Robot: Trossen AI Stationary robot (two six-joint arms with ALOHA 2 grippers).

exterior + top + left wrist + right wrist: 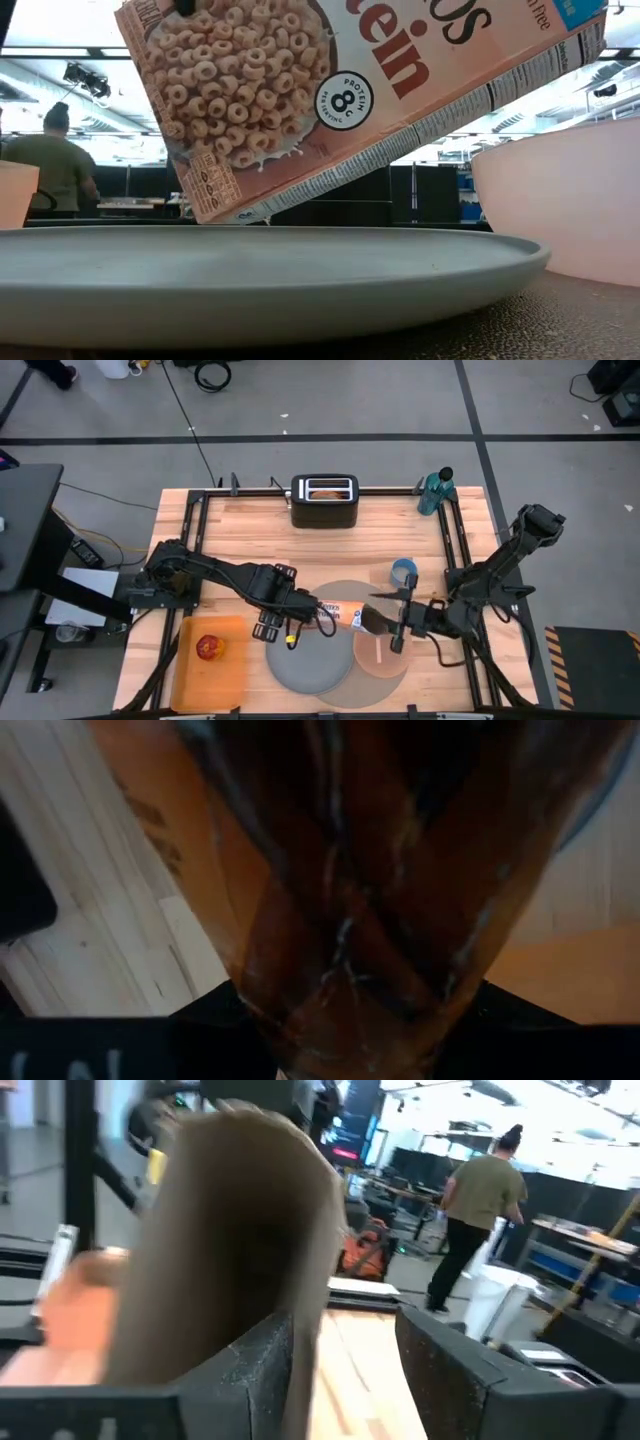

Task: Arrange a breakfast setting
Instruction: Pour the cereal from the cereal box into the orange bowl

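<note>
A pink-orange cereal box (340, 615) hangs tilted above the grey plate (250, 270), between my two grippers. My left gripper (305, 612) is shut on the box's left end. My right gripper (380, 623) stands at its right end with the fingers apart. The plate (305, 665) and the pink bowl (385, 655) rest on the round placemat (345, 588). The red apple (210, 648) lies on the orange board (225, 680). The bagel half (323, 490) sticks out of the black toaster (323, 508). A spoon handle shows in the pink bowl, but no loose cereal pieces. My left gripper holds the cereal box by its end toward the table's left (322, 610), coming nearly straight down from above. The box fills the wrist view (350, 870) and hides the fingers. The box is lifted clear and tilted (350, 90) over the plate. My right gripper comes at the box's right end from the table's right. A grey-brown cardboard flap (250, 1240) stands between the fingers, against one finger (240, 1370). The other finger (460, 1370) stands apart from it.
A blue tape roll (403, 570) lies behind my right gripper, and a green bottle (437, 490) stands at the far right. The pink bowl (570, 190) stands right of the plate. A person (480, 1210) walks in the room beyond the table.
</note>
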